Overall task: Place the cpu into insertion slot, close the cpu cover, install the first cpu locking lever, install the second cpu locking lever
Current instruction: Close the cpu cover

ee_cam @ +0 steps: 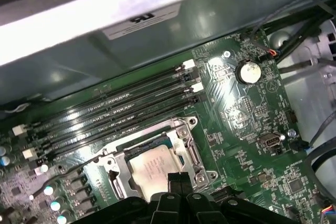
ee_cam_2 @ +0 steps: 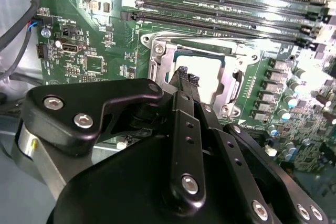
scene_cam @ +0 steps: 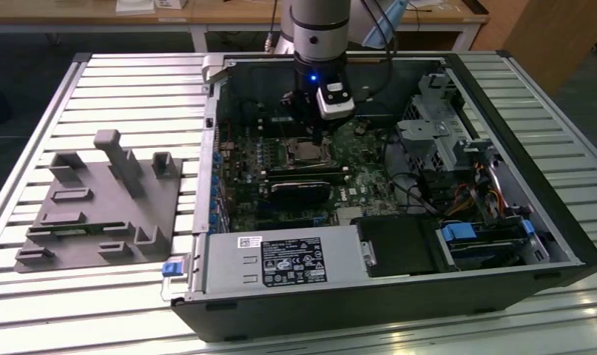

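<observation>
- The cpu (ee_cam: 154, 167) lies flat in the insertion slot (scene_cam: 302, 152), grey-tan top up. The cpu cover (ee_cam: 192, 153) seems to lie down around it as a silvery frame. Whether either locking lever is latched I cannot tell.
- The gripper (ee_cam: 180, 180) hangs just over the chip's right-hand part, as the exterior view shows it.
- Its fingers are drawn close together, with nothing visible between them.
- The first wrist view gives the chip's top almost whole. In the second wrist view the fingertips (ee_cam_2: 181, 73) cover part of it.
- The exterior view shows the arm reaching straight down into the open computer case (scene_cam: 377, 296). A grey fixture (scene_cam: 91, 200) sits beside the case on the exterior view's left.
</observation>
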`<act>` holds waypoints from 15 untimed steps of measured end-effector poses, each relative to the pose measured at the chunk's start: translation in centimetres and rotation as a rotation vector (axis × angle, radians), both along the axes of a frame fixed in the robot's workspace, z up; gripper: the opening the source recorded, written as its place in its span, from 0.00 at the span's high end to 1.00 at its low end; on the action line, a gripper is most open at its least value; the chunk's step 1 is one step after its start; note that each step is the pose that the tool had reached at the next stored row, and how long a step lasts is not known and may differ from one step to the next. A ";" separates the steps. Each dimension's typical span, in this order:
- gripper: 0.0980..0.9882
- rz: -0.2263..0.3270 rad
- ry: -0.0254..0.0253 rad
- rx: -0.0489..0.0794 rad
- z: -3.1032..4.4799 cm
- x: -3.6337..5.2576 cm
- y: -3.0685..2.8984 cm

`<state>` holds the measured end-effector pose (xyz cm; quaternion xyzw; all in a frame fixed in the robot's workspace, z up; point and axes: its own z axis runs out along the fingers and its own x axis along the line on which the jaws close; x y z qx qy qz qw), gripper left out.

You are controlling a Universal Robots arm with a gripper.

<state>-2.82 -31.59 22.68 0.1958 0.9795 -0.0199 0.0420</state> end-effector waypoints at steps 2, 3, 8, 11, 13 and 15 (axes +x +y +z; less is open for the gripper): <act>0.99 0.016 0.0000 -0.004 -0.01 0.00 0.00; 0.99 0.024 0.0000 -0.006 -0.01 0.00 0.00; 0.99 0.067 0.0004 -0.016 -0.03 0.00 0.00; 0.99 0.087 0.0008 -0.020 -0.03 0.00 0.00; 0.99 0.087 0.0006 -0.020 -0.06 -0.09 0.00; 0.99 0.087 0.0005 -0.020 -0.11 -0.24 0.00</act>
